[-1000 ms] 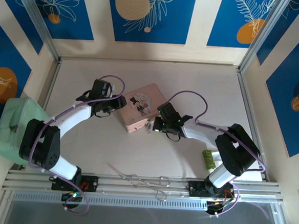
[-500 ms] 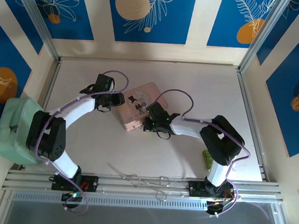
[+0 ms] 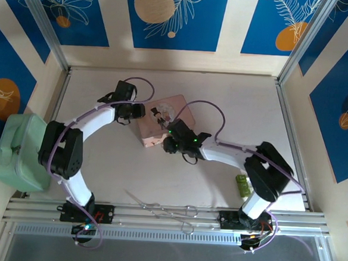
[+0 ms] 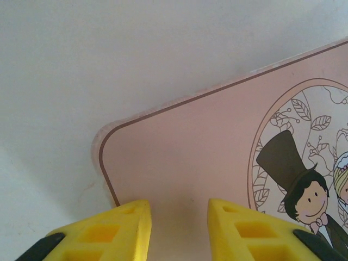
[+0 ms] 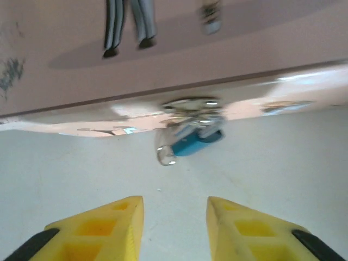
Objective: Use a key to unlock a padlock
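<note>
**A:** Since the padlock point(image 5: 197, 142) hangs off the front wall of the pink box point(image 3: 177, 107), why is the left gripper point(image 4: 176, 209) up at the far corner?

**B:** To brace it, I'd judge. Its jaws are apart and sit over the lid by the rounded corner, gripping nothing. From there it could stop the box sliding on the table point(image 5: 283, 168) while the other arm works the lock.

**A:** And the right gripper point(image 5: 174, 204)?

**B:** It is low and faces that front wall. Its jaws are also spread and empty. The blue body dangles from the metal hasp point(image 5: 193, 104), straight ahead of the gap between the fingers and a touch right of centre. It is near them but not between them.

**A:** Where's the key?

**B:** Hard to say. A silvery glint point(image 5: 165, 156) just beside the body may be the key, or only the bend of the shackle; it is too blurred to tell. Neither gripper has it.
</note>
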You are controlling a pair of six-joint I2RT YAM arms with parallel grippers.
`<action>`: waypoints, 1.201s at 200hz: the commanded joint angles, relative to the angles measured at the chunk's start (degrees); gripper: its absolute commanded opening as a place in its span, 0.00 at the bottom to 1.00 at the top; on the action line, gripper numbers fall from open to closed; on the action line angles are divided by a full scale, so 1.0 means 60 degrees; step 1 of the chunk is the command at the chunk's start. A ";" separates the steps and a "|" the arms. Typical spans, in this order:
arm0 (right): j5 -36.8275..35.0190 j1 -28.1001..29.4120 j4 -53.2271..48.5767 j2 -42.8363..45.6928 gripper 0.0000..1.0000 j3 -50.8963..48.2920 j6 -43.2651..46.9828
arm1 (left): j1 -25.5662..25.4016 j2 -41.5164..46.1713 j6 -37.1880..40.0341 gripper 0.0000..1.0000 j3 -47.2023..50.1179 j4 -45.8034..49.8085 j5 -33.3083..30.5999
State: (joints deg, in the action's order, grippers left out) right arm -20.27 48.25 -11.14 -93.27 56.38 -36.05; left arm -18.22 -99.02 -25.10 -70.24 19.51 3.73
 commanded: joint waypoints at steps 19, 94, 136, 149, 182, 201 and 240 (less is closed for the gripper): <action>-0.0340 -0.0589 -0.0276 0.1530 0.42 -0.0880 0.0278 | 0.0064 -0.0488 0.0617 0.37 -0.0604 -0.0420 0.0384; 0.2099 -0.3207 -0.1081 0.2069 0.55 0.0240 0.0633 | -0.0011 0.2218 -0.1047 0.74 0.1199 -0.0360 0.0369; 0.2936 -0.3952 -0.2022 0.0243 0.53 0.2094 0.1090 | -0.0286 0.3112 -0.2122 0.78 0.2869 -0.0663 0.1335; 0.2998 -0.4009 -0.2157 -0.0228 0.52 0.2449 0.1043 | -0.0424 0.3184 -0.2184 0.79 0.3008 -0.0585 0.1355; 0.2753 -0.4058 -0.2532 -0.1131 0.48 0.3059 0.0743 | -0.0639 0.3272 -0.2212 0.89 0.3151 -0.0704 0.1331; 0.2718 -0.4057 -0.2413 -0.1254 0.48 0.3018 0.0565 | -0.0641 0.3180 -0.2192 0.89 0.2998 -0.0589 0.1180; 0.3084 -0.3909 -0.2187 -0.1301 0.40 0.2816 0.0435 | -0.0646 0.2734 -0.2210 0.85 0.2702 -0.0361 0.0870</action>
State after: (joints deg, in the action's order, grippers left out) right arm -4.21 24.25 -24.01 -101.49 73.01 -32.47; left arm -21.78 -80.75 -37.85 -51.90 15.86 10.39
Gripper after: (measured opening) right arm 0.442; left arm 0.857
